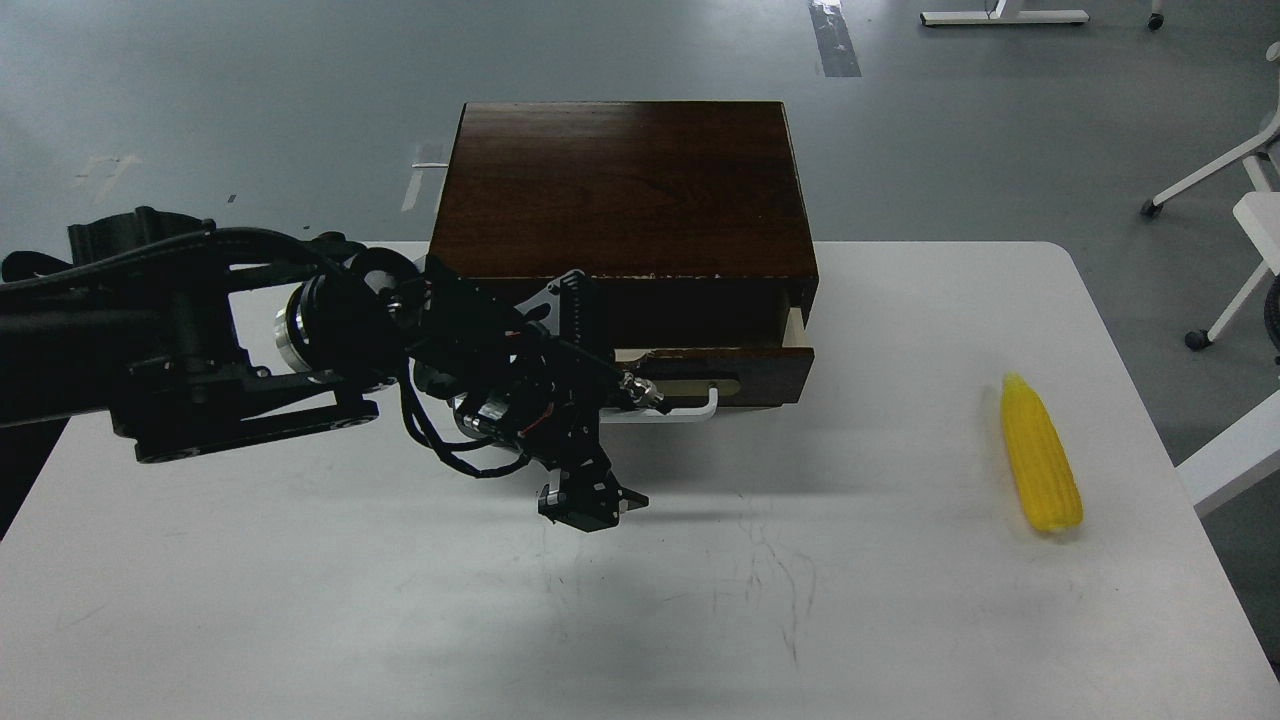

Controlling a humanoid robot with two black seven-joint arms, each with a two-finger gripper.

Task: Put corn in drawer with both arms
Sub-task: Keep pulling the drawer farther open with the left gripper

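The yellow corn (pixel 1040 466) lies on the white table (pixel 900 600) at the right, tip pointing away, far from both the box and my arm. The dark brown drawer (pixel 760 367) of the box cabinet (pixel 620 185) stands a little way out, with pale wood showing at its right side. Its white bar handle (pixel 690 413) is partly hidden by my left arm. My left gripper (pixel 592 505) hangs well above the table in front of the drawer's left half, below the handle and not touching it. It is dark and its fingers cannot be told apart. The right arm is out of view.
My bulky left arm (pixel 200 340) spans the table's left side up to the drawer front. White chair and desk legs (pixel 1230 170) stand on the grey floor beyond the table's right edge. The tabletop shows scuff marks (pixel 770 570) in front of the box.
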